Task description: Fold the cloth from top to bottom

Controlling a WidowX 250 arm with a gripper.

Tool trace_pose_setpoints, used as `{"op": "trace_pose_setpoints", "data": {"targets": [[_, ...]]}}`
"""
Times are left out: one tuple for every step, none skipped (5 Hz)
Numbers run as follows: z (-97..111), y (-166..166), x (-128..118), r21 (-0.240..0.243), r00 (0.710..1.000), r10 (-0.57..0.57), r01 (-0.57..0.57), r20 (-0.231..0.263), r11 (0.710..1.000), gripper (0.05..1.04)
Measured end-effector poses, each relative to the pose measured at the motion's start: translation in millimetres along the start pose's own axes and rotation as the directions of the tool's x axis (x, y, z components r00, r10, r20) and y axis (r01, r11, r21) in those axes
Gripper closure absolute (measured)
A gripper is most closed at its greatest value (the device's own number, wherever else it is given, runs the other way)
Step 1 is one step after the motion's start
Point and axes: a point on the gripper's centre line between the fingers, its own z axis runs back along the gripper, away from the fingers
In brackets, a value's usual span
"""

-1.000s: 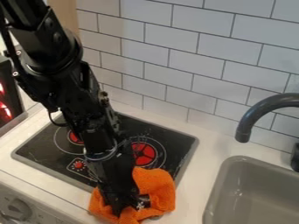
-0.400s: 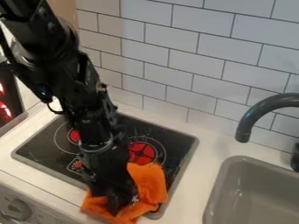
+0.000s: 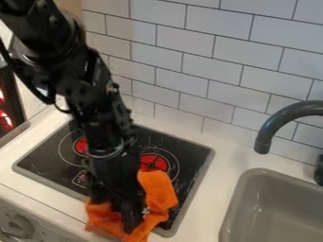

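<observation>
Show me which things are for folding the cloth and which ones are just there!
For the folding:
- orange cloth
- black gripper, down at the cloth

Just there:
- stove top, partly under the cloth
- curved tap
- gray sink
- knob

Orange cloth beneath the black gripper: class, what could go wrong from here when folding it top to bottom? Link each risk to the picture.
The soft orange cloth is rumpled around the black robot gripper, so the fold may bunch rather than lie flat.

It straddles the black stovetop and white counter; the stovetop's grey rim might snag it.

Its lower left corner lies near the counter's front edge, so a pull that way could drag it over.
</observation>
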Motion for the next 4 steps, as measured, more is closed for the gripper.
{"op": "trace_pose_setpoints", "data": {"targets": [[16.4,-2.7,4.9,0.012,1.000,-0.007,0.007,0.028,1.000,0.078],[32.8,-10.1,10.3,0.021,0.998,-0.025,0.024,0.064,0.999,0.085],[52.7,-17.6,20.1,0.035,0.991,-0.060,0.056,0.119,0.998,0.085],[72.3,-24.3,26.0,0.057,0.984,-0.080,0.072,0.160,0.996,0.085]]}}
